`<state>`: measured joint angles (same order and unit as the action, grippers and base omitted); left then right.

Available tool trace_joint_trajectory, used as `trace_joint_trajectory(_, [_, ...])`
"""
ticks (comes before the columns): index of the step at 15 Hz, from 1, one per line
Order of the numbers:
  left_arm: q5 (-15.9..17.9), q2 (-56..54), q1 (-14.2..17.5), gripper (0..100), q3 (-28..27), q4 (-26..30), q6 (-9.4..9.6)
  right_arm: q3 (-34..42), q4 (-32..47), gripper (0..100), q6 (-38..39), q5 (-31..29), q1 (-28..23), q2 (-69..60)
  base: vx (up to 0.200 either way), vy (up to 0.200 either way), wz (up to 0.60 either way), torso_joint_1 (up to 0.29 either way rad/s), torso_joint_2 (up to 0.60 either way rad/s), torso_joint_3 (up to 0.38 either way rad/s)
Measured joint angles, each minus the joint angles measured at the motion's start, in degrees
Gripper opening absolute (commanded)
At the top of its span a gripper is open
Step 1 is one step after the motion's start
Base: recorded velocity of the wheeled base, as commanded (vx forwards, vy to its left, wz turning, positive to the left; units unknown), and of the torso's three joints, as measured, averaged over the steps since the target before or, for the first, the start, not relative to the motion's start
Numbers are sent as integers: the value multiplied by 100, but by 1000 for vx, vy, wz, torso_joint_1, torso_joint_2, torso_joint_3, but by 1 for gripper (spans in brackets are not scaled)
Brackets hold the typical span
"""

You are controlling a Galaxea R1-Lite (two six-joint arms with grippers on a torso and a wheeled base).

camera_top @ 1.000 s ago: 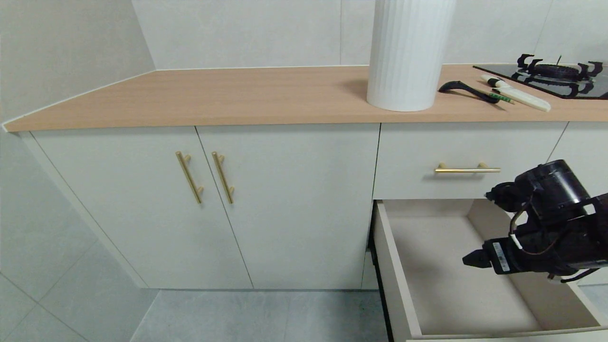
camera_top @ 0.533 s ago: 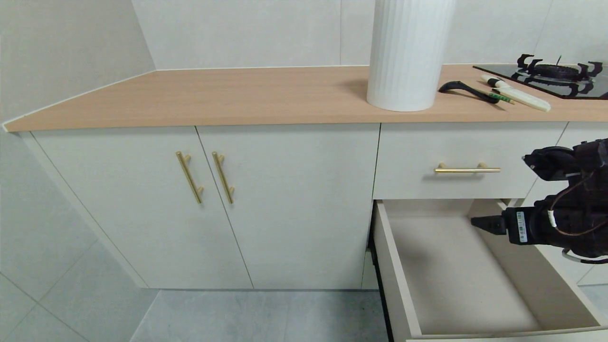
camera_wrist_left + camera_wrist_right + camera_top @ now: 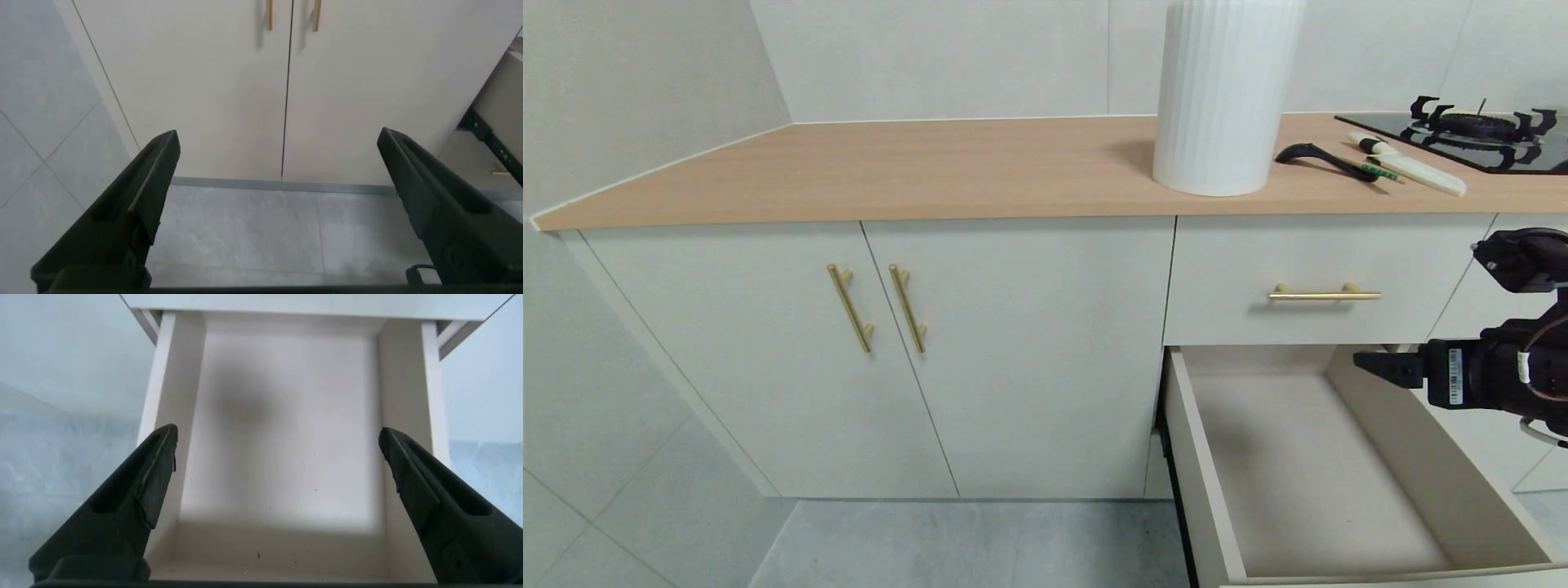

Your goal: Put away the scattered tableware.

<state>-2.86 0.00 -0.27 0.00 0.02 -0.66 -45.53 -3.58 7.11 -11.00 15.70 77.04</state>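
On the wooden counter (image 3: 931, 167) lie a black ladle (image 3: 1319, 155), green chopsticks (image 3: 1379, 168) and a white knife (image 3: 1413, 169), between a tall white ribbed cylinder (image 3: 1221, 98) and the stove (image 3: 1478, 131). Below them the lower drawer (image 3: 1201, 474) stands pulled out with nothing in it. My right gripper (image 3: 1384, 366) hangs above the drawer's right side, level with its top edge. In the right wrist view the right gripper (image 3: 278, 498) is open over the drawer floor (image 3: 286, 433). My left gripper (image 3: 278, 212) is open and holds nothing, low before the cabinet doors (image 3: 286, 82).
The upper drawer with a gold handle (image 3: 1325, 293) is closed just above the open one. Two closed cabinet doors with gold handles (image 3: 878, 306) stand to the left. Grey tiled floor (image 3: 931, 539) lies in front of the cabinets.
My right gripper has risen out of the drawer and drawn back to the right. The head view has shifted slightly upward.
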Motion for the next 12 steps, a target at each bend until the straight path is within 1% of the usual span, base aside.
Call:
trace_joint_trajectory(2, [0,0,0,100,-5,-2,-2,-11,-7,100,-2,-6,-2,-54,0,0,0,63,-210,-263])
trace_joint_trajectory(12, [0,0,-2,100,0,-2,-2,-24,-7,100,-22,-35,-160,-102,0,0,0,179,-484,-293])
